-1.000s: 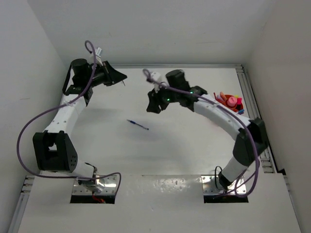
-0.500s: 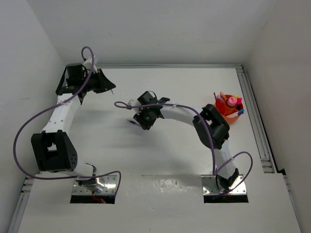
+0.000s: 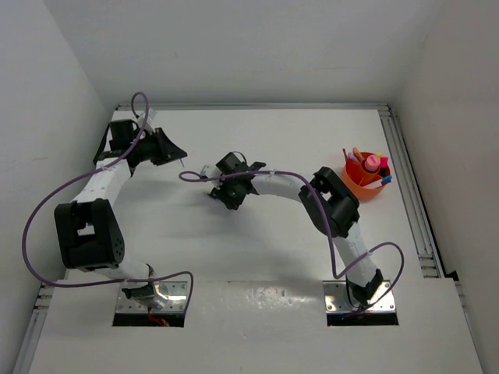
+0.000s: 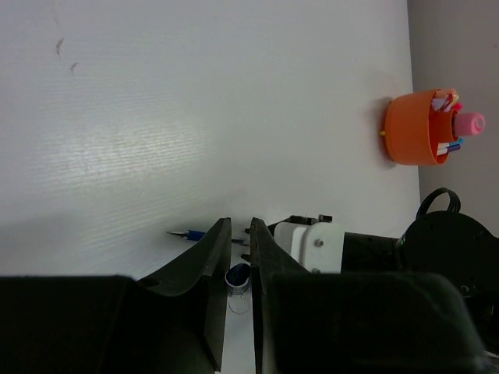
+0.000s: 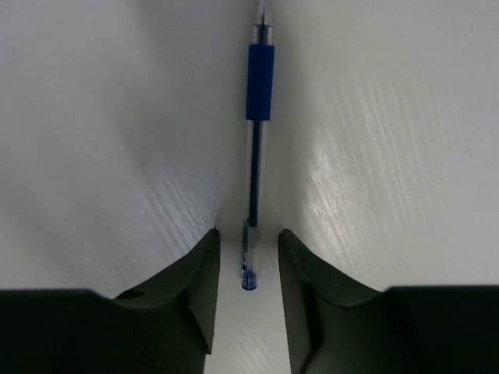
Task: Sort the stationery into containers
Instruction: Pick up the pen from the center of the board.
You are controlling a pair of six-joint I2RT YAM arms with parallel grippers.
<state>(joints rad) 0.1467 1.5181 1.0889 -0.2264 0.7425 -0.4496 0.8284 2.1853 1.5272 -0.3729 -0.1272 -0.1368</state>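
Find blue pen [image 5: 253, 148] flat on the table [image 3: 257, 241], left of centre, about midway between near and far edges. See right gripper [image 5: 248, 234] lowered over it, jaws set apart, one finger on each side of the clear rear end of the barrel, a sliver of table showing on both sides. Record as straddling the pen, not clamping it. Note blue grip sleeve and tip pointing away from the right wrist camera. From overhead, make out only a short blue bit of the pen at the gripper's left side. Locate left gripper [image 3: 175, 154] over the far left part of the table, apart from the pen, fingers drawn together to a narrow slit. Record as closed. Place orange bowl [image 3: 352, 187] near the right edge, toward the far right corner, well apart from both grippers. See inside it a pink-capped bottle [image 3: 373, 162] plus several pens and markers standing on end, with red, pink and blue ends showing. Cannot separate them further at this size.
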